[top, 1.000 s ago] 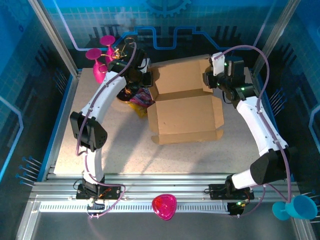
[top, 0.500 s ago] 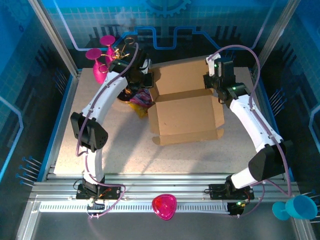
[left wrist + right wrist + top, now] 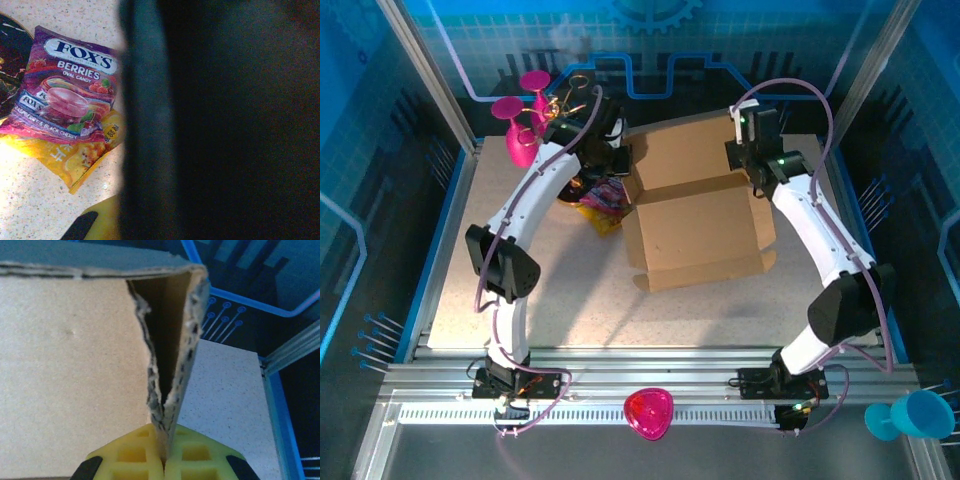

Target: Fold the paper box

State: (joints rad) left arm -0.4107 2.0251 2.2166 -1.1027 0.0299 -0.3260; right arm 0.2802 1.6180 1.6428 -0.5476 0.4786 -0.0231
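While the right gripper (image 3: 164, 459) pinches the paper box (image 3: 695, 235) flap between its fingers, fold slowly. The left gripper (image 3: 615, 157) is clenched, hold unclear.

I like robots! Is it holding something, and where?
The right fingers pinch the box by its right flap's edge. The left fingers are shut by its left side; a hold there cannot be told.

The corrugated cardboard paper box (image 3: 695, 225) is showing plain brown, the glossy candy packet (image 3: 70, 100) purple and yellow, the surface (image 3: 570, 290) pale beige with speckles.
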